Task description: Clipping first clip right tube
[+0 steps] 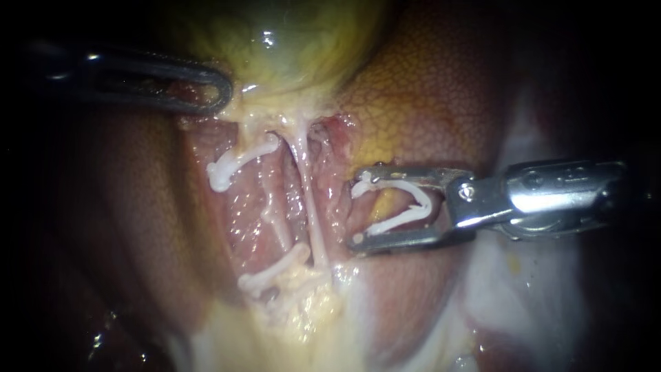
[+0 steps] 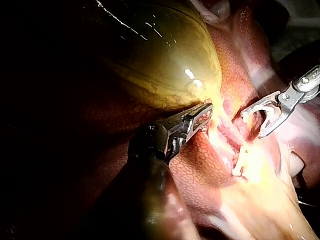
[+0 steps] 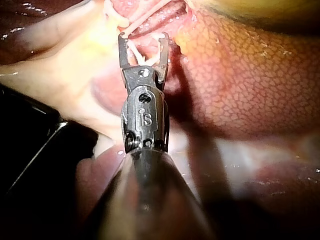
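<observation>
Closest in, the right instrument's hand (image 1: 357, 210) stood with its jaws spread wide, each pressing on one leg of an open white clip (image 1: 399, 219) seated between them. The right tube (image 1: 311, 207) lay just ahead of the jaw tips, outside the clip's mouth, running down from the gallbladder (image 1: 289, 48) over the liver (image 1: 427, 89).

Glistening yellow-green gallbladder (image 1: 289, 48) at the top — mottled reddish-brown liver (image 1: 427, 96) spreads beside and beneath it.

Open white V-shaped clip (image 1: 425, 205) just beside the thin pale right tube (image 1: 313, 213)
</observation>
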You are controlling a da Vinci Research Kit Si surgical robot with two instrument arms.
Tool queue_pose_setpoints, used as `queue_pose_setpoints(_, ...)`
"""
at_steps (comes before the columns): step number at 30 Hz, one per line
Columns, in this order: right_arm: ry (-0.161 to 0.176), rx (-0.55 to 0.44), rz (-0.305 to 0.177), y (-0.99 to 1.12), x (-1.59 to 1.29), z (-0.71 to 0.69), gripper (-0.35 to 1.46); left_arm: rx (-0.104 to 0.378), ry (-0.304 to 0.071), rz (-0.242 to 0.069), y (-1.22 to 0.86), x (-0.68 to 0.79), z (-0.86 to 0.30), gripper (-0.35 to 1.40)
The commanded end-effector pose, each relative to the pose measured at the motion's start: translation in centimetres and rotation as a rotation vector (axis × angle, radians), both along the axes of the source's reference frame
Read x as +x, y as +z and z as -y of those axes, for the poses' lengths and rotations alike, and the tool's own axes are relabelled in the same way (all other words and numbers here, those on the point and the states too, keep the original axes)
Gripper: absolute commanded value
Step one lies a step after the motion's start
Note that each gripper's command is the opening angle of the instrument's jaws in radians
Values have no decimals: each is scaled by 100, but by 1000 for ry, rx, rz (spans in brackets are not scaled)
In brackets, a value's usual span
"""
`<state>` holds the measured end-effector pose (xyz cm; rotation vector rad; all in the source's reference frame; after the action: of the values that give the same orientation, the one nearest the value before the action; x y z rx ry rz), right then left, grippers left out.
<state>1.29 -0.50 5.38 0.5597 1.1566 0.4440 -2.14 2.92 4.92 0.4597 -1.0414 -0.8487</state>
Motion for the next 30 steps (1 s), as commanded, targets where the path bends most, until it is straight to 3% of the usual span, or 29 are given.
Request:
queue_pose_setpoints(1, 3, 12, -4, 3, 1, 1, 50, 0, 0, 0, 0, 0, 0, -35)
queue_pose_setpoints(13, -2, 77, -37, 22, 26, 10, 50, -1, 0, 0, 0, 0, 1, -35)
queue_pose_setpoints(21, -4, 139, -93, 27, 37, 11, 50, -1, 0, -1, 0, 0, 1, -35)
queue_pose_setpoints(30, -31, 220, -161, 35, 49, 19, 49, -1, -1, -1, 1, -1, 2, -35)
